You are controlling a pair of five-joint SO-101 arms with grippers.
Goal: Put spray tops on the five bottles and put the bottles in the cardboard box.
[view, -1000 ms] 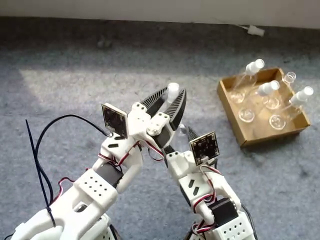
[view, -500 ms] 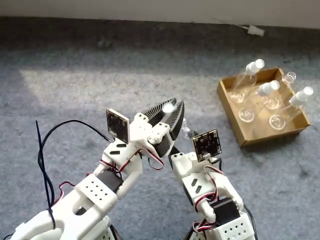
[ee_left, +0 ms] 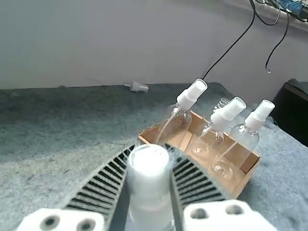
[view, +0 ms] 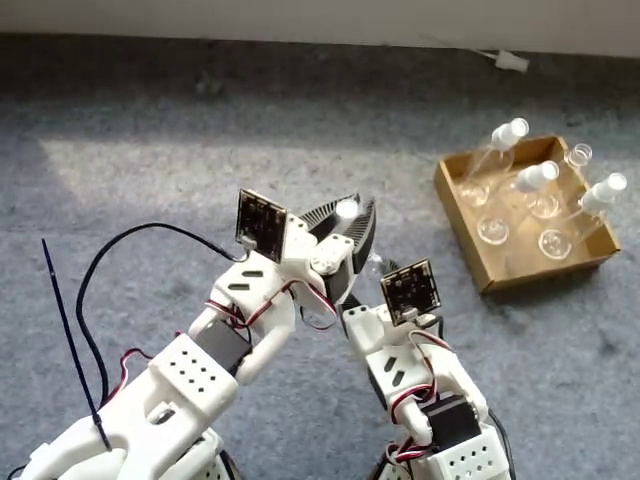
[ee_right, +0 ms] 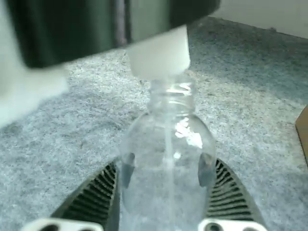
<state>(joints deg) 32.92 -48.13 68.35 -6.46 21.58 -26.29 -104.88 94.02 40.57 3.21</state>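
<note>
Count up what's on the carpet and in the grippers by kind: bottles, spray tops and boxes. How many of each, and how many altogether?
Bottles: 5 (four in the cardboard box, one in the right gripper)
Spray tops: 5 (three on boxed bottles, one in the left gripper, one loose on the carpet)
Cardboard box: 1
Total: 11

Both arms rise from the tabletop's near edge and converge. The left hand (view: 345,222) grips a spray top (ee_left: 148,166) directly above the right hand (ee_right: 166,178), which is apparently clamped on a bottle (ee_right: 166,144).
</note>
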